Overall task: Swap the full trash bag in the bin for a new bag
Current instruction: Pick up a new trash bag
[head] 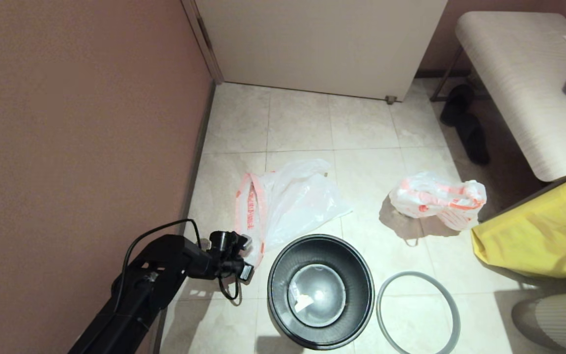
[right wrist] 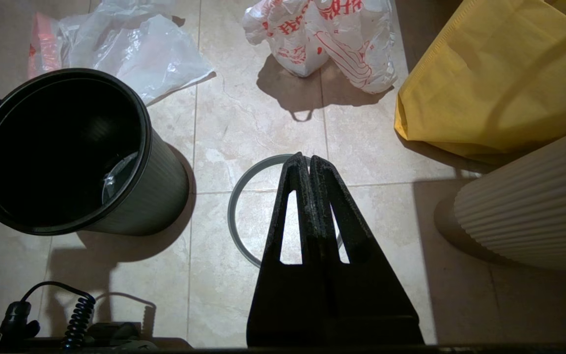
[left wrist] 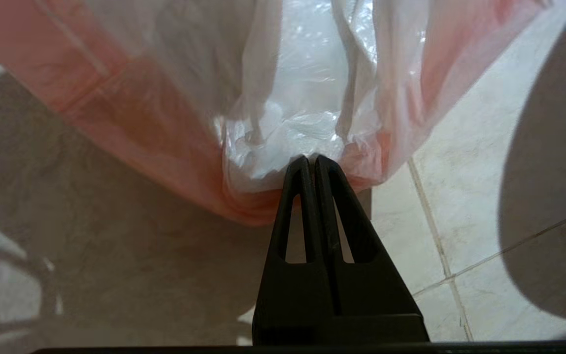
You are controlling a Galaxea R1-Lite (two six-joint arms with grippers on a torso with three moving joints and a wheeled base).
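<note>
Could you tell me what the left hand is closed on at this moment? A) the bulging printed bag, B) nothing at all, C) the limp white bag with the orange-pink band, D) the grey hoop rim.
C: in the left wrist view the left hand is pinched shut on the new bag beside the bin, while the full trash bag lies apart on the floor.

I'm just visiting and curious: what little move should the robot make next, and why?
Probably draw the new bag a little along the floor, then let go to regrip it. The left gripper is shut on its edge, the bin stands empty, and the full trash bag already sits aside on the floor.
</note>
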